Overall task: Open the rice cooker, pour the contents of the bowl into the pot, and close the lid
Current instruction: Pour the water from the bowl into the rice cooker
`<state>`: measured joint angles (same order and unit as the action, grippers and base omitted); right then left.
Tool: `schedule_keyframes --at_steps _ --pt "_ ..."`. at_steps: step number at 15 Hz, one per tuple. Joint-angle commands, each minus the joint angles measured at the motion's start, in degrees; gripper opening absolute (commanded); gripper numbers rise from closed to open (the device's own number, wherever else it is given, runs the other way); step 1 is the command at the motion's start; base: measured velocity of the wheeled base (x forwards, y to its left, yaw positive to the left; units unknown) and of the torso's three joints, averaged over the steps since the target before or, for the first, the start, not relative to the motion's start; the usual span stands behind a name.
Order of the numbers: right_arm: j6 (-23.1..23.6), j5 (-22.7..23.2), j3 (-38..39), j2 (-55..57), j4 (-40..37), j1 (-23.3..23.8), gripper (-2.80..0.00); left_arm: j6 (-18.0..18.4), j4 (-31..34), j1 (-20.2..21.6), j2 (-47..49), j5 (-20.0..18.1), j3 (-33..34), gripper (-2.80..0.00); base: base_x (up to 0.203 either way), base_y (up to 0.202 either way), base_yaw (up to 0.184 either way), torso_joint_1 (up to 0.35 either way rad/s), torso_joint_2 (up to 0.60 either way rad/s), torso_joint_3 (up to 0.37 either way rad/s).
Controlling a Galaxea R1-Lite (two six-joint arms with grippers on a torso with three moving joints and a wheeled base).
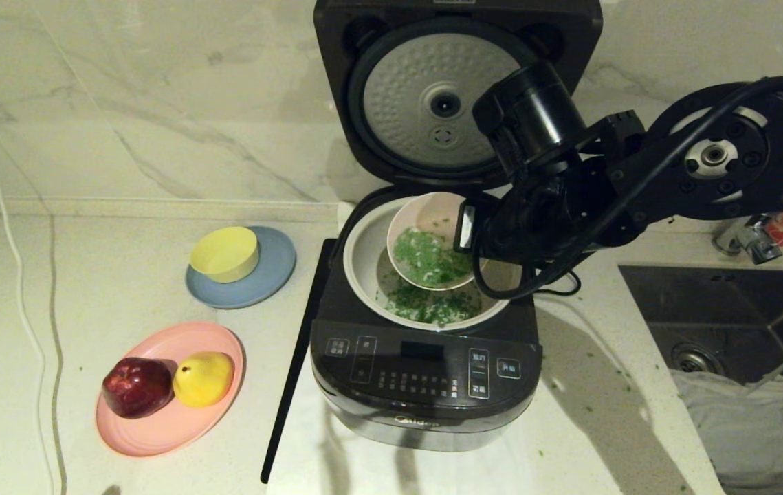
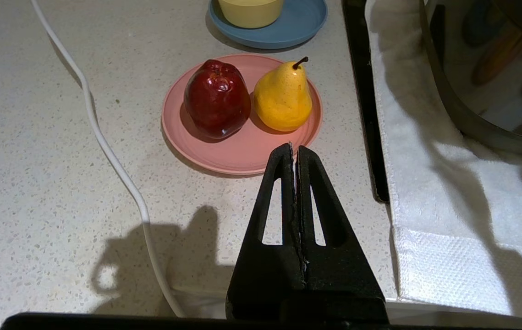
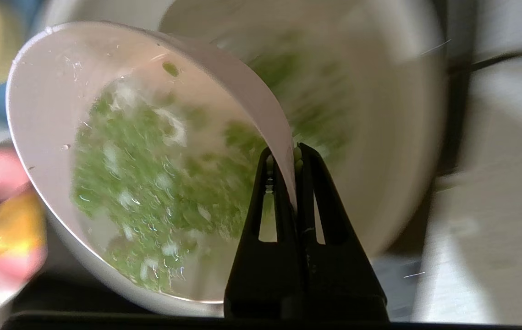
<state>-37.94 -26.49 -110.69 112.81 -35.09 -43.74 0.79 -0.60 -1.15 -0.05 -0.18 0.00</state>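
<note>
Right wrist view: right gripper [image 3: 288,156] jaws clenched on tilted bowl [image 3: 41,137] rim above pot [image 3: 407,137]

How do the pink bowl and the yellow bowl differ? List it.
The pink bowl is tilted over the pot, pinched at its rim by the right gripper; the yellow bowl sits upright on a blue plate, untouched. The pink bowl holds chopped green bits; nothing shows inside the yellow bowl. The pink bowl looks wider. Both are small, round and plain.

The left gripper [image 2: 294,149], fingers pressed together, hangs near a pink plate [image 2: 242,153] seemingly bearing apple [image 2: 216,98] and pear [image 2: 282,95].
</note>
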Motion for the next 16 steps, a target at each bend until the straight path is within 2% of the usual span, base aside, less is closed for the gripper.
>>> schedule_keyframes --at_steps 1,4,6,10,16 --pt "1.87 -7.88 0.28 0.22 0.41 -0.15 -2.8 0.0 -0.02 0.0 -0.04 0.01 0.44 -2.8 0.0 0.0 0.0 0.0 0.0 0.0" --pt "7.07 -14.05 3.21 0.88 7.87 -0.18 -2.8 0.0 -0.02 0.0 -0.04 0.01 0.44 -2.8 0.0 0.0 0.0 0.0 0.0 0.0" --pt "12.13 -16.43 7.35 0.34 15.05 -0.71 -2.8 0.0 -0.02 0.0 -0.04 0.01 0.44 -2.8 0.0 0.0 0.0 0.0 0.0 0.0" --pt "29.69 -21.28 16.93 -0.31 37.79 -1.35 -2.8 0.0 -0.02 0.0 -0.04 0.01 0.44 -2.8 0.0 0.0 0.0 0.0 0.0 0.0" --pt "53.13 -22.76 30.14 -0.26 75.58 -2.99 -2.8 0.0 -0.02 0.0 -0.04 0.01 0.44 -2.8 0.0 0.0 0.0 0.0 0.0 0.0"
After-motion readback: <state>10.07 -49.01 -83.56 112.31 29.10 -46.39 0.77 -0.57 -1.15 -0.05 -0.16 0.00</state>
